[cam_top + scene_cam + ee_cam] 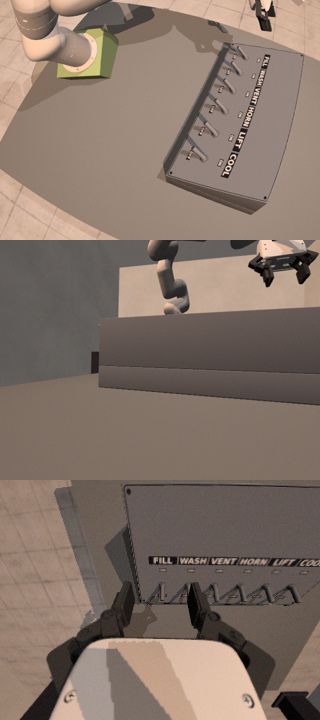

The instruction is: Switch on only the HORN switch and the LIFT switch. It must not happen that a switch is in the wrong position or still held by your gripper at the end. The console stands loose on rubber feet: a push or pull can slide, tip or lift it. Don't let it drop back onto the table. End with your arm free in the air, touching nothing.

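Basically, the HORN switch [221, 106] [240, 593] and LIFT switch [211, 129] [266, 594] are still to be flipped; the gripper [267, 19] [285, 283] [161, 591], fingers spread around nothing, should probably be lined up over HORN first.

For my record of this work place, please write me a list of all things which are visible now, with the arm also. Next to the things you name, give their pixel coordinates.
Console [281, 108] [206, 343] [225, 520]: one, grey, on the table
Toggle switches: six, grey, in a row on the console, all toward OFF
Name labels: six, black with white letters, beside the switches
ON and OFF labels: six pairs, pale, at the switches
Table [116, 129] [155, 433]: one, grey-brown, under the console
Base block [107, 56]: one, green, under the arm
Arm [36, 49] [168, 278]: one, pale, on the base block
Gripper [268, 19] [285, 280] [161, 591]: one, black fingers, open, in the air
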Tool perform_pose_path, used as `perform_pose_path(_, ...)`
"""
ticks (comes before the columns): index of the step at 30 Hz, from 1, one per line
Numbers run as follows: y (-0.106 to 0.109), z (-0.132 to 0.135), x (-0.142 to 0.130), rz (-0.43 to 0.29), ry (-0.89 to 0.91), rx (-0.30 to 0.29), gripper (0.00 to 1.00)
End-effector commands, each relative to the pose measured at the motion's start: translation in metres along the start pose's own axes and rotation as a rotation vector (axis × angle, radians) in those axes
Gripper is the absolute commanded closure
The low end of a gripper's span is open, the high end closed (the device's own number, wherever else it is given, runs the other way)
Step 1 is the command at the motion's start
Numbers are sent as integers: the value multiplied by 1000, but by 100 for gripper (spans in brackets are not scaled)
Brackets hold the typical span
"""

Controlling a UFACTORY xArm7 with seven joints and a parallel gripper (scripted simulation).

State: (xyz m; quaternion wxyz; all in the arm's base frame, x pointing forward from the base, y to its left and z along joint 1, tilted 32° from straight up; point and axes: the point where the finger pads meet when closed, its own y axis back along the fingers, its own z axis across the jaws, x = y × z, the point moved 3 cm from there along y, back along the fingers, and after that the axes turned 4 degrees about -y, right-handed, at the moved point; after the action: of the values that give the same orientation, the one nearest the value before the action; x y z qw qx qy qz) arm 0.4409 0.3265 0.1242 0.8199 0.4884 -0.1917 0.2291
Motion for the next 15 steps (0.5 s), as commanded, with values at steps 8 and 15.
perform_pose_path(8, -3, -6, 71, -12, 5, -5, 0)
perform_pose_path(15, -11, -6, 70, -12, 5, -5, 0)
